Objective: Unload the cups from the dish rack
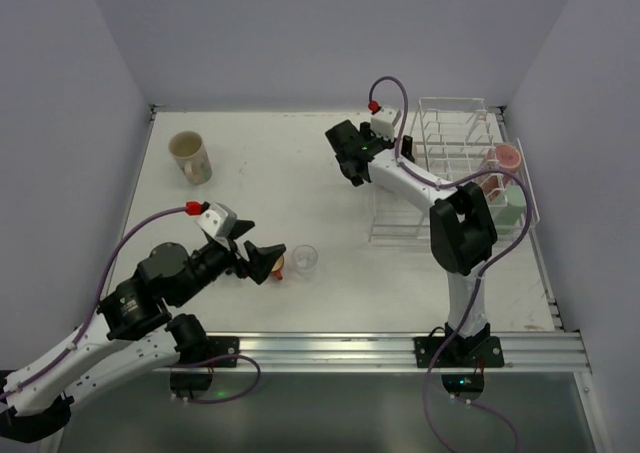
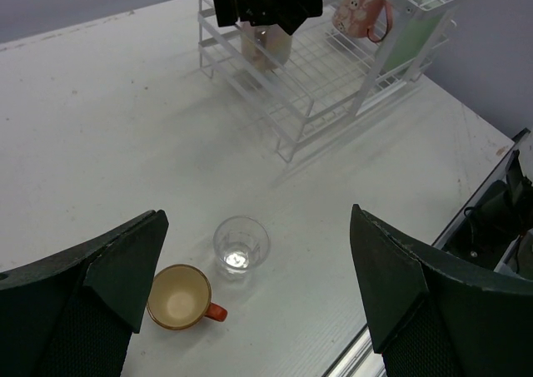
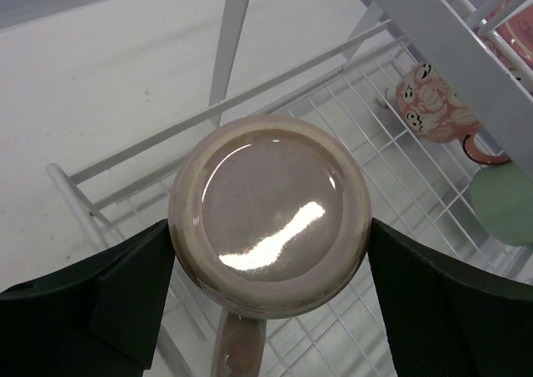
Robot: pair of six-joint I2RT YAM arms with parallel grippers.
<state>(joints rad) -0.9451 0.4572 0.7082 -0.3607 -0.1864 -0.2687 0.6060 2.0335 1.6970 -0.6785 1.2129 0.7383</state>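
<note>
Right gripper (image 3: 271, 248) is clamping beige mug (image 3: 271, 198) at dish rack (image 3: 230, 27)
Left gripper (image 2: 256, 217) is gaping wide, orange cup (image 2: 179, 298) at seven o'clock.

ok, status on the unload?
Left tool open above orange cup and clear glass. Right tool shut on upturned beige mug in dish rack. Uprights close beside it.

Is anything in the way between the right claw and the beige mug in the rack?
No, nothing visible. The right gripper is around the upside-down beige mug in the dish rack, with one of its fingers on each side and no wire between them.
</note>
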